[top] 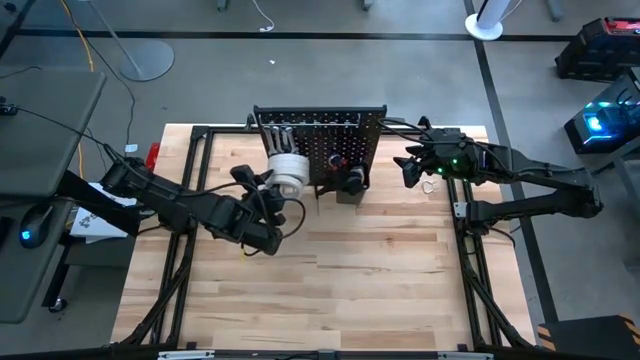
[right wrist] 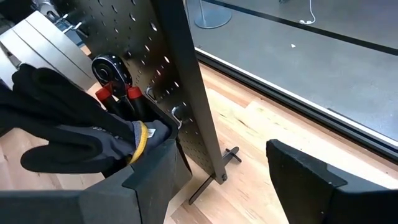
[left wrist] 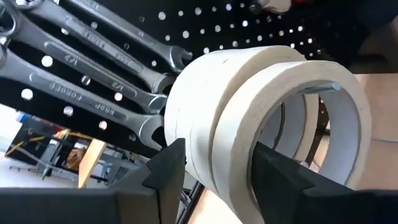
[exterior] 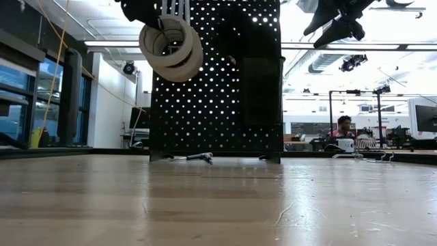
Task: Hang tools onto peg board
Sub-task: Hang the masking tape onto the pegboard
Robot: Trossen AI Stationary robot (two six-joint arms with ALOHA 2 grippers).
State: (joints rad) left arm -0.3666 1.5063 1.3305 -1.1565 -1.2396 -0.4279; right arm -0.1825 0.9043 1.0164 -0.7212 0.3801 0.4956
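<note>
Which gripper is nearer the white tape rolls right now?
Left. The left gripper sits right at the tape rolls hanging on the peg board; the right gripper waits beyond the board's far side.

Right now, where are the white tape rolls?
The white tape rolls hang on the peg board's left part, beside the wrenches, with the left gripper's fingers around them.

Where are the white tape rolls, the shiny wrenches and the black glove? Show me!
white tape rolls (left wrist: pixel 249 118), left wrist view, on the outer band of the nearest roll.
wrenches (left wrist: pixel 87 93), left wrist view, on a silver wrench's handle.
black glove (right wrist: pixel 56 130), right wrist view, on its fabric.
</note>
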